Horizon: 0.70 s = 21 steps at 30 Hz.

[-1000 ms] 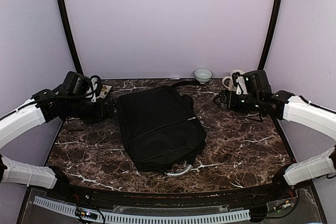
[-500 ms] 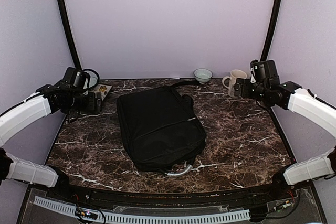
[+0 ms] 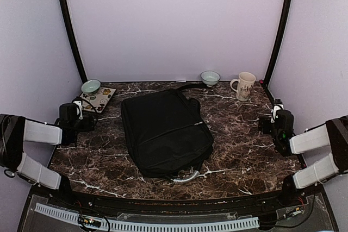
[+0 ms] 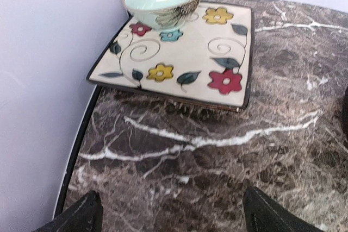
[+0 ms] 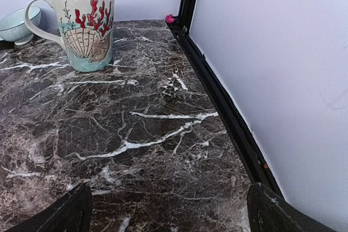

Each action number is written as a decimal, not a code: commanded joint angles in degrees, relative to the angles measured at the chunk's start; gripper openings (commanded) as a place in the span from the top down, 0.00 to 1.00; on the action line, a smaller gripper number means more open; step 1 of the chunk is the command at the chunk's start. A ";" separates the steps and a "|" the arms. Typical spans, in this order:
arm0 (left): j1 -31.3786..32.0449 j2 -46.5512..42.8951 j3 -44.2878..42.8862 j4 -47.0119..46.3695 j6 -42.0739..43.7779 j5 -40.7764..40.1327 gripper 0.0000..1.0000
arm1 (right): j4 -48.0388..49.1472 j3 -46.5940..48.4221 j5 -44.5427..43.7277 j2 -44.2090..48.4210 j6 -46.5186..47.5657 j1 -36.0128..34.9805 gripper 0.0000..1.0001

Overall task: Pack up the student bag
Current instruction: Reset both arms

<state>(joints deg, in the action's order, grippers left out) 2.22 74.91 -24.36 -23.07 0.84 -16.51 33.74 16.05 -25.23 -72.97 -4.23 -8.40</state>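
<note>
- The large black rectangular soft fabric student bag (image 3: 166, 131) lies flat in the middle of the overhead view, on the dark brown white-veined marble tabletop (image 3: 244, 145); its grey curved handle (image 3: 185, 177) points to the lower edge of the frame and its black strap (image 3: 187, 86) trails off toward the top
- Progress, as a judgement: the bag looks closed and nothing rests on top of it, and what it holds is hidden, so the views cannot settle whether packing is finished or not yet begun
- No books, pens or similar school things show on the tabletop; only crockery stands around the bag, well apart from it
- The left fingers (image 4: 81, 218) sit at the middle left of the overhead frame, spread apart with bare marble between them, holding nothing
- The right fingers (image 5: 70, 213) sit at the middle right, likewise spread apart and empty
- Count: one bag
- Count: two small pale green ceramic bowls, one (image 3: 91, 86) at the upper left sitting on a plate, the other (image 3: 210, 77) at the top centre against the back wall
- Count: one square cream plate painted with flowers (image 4: 185, 58), at the upper left
- Count: one cream mug with a red coral and shell design (image 5: 87, 23), at the upper right
</note>
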 commanded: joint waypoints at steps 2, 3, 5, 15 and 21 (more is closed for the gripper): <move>-1.26 8.06 2.33 -28.87 2.96 5.63 0.08 | 31.06 0.63 3.36 -10.64 4.89 2.53 0.00; -1.50 9.15 1.62 -29.00 1.94 4.79 0.08 | 29.37 2.09 3.94 -12.49 4.03 3.49 0.00; -2.27 11.54 0.95 -31.71 0.85 7.61 0.07 | 24.85 4.04 8.99 -12.85 2.19 6.33 0.00; -2.74 14.73 8.91 -47.67 2.55 14.47 0.02 | 37.05 -2.28 23.36 -14.17 1.20 11.14 0.00; -2.70 15.20 9.47 -50.55 2.81 13.80 0.02 | 39.22 -2.55 23.60 -14.88 1.04 11.16 0.00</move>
<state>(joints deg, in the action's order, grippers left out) -0.16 90.11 -15.68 -67.79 3.03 -3.46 68.42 13.58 -2.92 -87.59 -2.87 2.74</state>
